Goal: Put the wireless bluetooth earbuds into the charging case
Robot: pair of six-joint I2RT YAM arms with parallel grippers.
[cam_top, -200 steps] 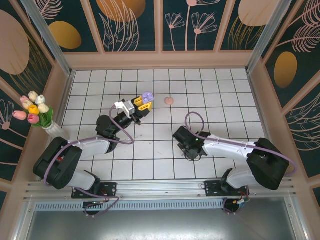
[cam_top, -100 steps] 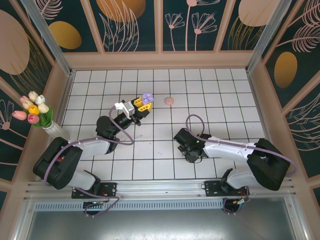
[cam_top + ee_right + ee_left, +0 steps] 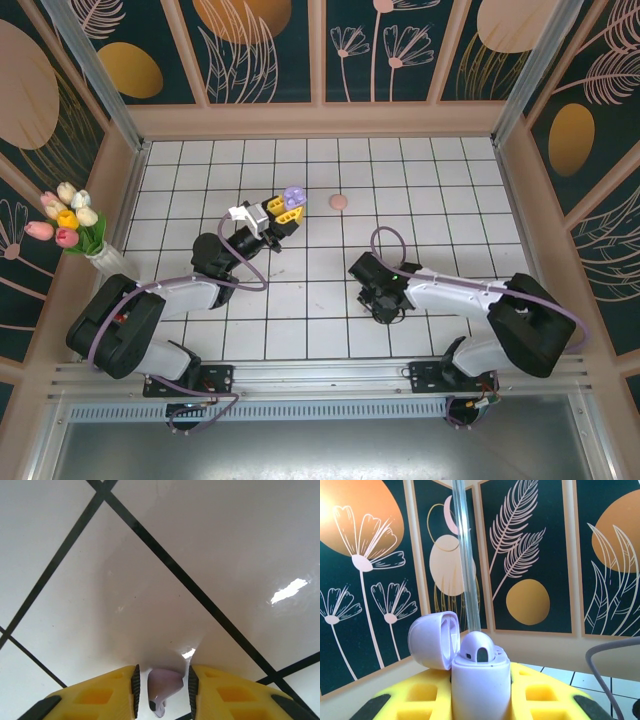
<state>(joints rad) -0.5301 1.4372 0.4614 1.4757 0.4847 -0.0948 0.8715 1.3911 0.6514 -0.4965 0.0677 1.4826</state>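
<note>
Right gripper point(image 3: 162, 677) sat low over the tiled table point(image 3: 210, 545), fingers narrowed around a pale purple earbud point(image 3: 165, 687) at the bottom centre of the wrist view. The right pad didn't quite touch it; the left side was unclear, so a firm pinch couldn't be confirmed. Left gripper point(image 3: 283, 212), upper centre-left of the top view, was clamped on the purple charging case point(image 3: 480, 685), upright, lid point(image 3: 432, 640) flipped open to the left.

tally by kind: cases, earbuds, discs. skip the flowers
purple charging case: 1, lid open, in left gripper
purple earbuds: 2, one seated in the case, one between the fingers of the right gripper
pink disc: 1, on the tiles
Total: 4
</note>
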